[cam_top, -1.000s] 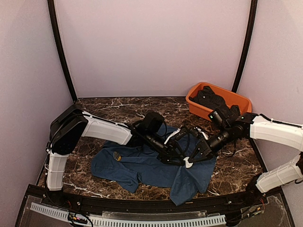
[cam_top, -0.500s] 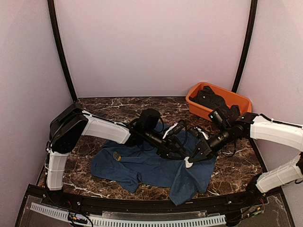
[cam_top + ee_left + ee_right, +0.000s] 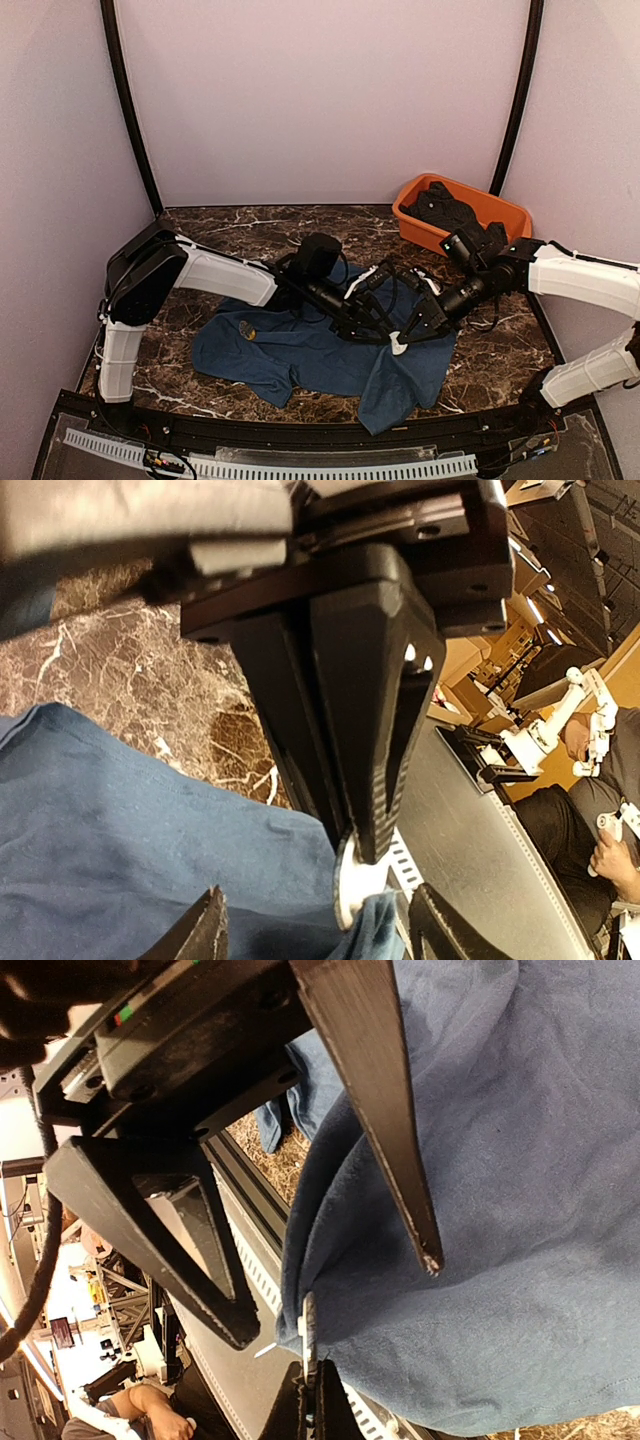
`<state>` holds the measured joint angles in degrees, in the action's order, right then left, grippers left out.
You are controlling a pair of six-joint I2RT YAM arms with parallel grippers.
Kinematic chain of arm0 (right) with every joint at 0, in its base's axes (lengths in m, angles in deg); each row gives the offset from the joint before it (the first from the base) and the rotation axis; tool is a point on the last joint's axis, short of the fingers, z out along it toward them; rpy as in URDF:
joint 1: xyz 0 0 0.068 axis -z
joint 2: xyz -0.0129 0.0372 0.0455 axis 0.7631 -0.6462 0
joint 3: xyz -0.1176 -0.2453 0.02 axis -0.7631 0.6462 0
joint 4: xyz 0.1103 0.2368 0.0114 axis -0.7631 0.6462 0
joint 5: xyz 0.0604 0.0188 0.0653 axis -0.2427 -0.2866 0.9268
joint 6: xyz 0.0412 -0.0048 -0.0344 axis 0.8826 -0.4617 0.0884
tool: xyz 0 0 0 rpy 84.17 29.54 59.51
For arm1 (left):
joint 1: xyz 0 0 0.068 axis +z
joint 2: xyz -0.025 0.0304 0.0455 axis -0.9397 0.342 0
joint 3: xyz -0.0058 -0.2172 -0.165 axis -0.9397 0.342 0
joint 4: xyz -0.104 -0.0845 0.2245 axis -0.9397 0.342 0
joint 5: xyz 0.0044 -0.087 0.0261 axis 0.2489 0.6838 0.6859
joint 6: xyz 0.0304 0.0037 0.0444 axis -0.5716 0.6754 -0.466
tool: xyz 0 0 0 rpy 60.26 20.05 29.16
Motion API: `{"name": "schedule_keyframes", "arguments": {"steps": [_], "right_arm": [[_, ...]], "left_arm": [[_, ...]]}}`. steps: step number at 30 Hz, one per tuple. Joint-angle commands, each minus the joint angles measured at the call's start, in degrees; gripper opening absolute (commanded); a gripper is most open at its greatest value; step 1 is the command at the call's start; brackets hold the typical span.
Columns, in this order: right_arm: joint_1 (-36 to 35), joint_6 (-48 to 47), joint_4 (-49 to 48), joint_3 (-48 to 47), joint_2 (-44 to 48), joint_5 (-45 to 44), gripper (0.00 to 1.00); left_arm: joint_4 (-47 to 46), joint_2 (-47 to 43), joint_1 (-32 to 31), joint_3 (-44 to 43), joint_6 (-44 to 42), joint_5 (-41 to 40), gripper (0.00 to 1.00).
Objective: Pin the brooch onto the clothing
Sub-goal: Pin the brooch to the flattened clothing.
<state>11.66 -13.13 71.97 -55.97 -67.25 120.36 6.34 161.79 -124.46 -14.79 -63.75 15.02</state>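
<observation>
The shirt [image 3: 290, 355] I'm working on is a dark navy short-sleeved tee of soft plain cloth. It lies rumpled and spread wide across the middle of the marble worktop [image 3: 240, 225]. A small yellowish speck [image 3: 246, 329] sits on its left part, too small for me to identify.

My right tool [image 3: 312, 1400] is clenched on the brooch [image 3: 398, 348], a thin white disc pinched edge-on between the fingertips. The disc sits right against a raised fold of the shirt's right half. In the right wrist view the cloth bulges up just beside it.

My left tool [image 3: 318, 930] is released, its fingers [image 3: 205, 935] spread apart with nothing between them. It hovers low over the cloth facing the right tool, and the two tools nearly meet.

For room, bare marble lies behind the shirt up to the back wall. A narrower strip runs along its left side, and there is an open patch on its right. The shirt's lower right corner reaches down close to the black rail at the near edge. An orange tub [image 3: 418, 233] holding dark items [image 3: 445, 208] stands in the far right corner, apart from the shirt and close behind my right arm.
</observation>
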Motion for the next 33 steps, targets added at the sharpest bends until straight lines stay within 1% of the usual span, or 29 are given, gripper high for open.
{"name": "schedule_keyframes", "arguments": {"steps": [1, 5, 13, 33], "right_arm": [[0.29, -0.57, -1.36, -1.21, 0.99, 1.47, 0.0], [0.38, -0.58, -1.27, -1.3, 0.97, 1.55, 0.0], [0.46, -0.49, -1.41, -0.78, 1.03, 1.56, 0.0], [0.47, -0.62, -1.42, -0.86, 0.68, 1.56, 0.0]], "left_arm": [[4.05, 0.11, -0.66, -0.87, -3.11, 1.22, 0.61], [4.87, 0.15, -0.86, -1.2, -3.63, 0.98, 0.61], [4.3, 0.49, -0.92, -2.1, -3.08, 0.79, 0.59], [2.17, 1.45, -1.4, -2.9, -1.01, 1.2, 0.58]]}}
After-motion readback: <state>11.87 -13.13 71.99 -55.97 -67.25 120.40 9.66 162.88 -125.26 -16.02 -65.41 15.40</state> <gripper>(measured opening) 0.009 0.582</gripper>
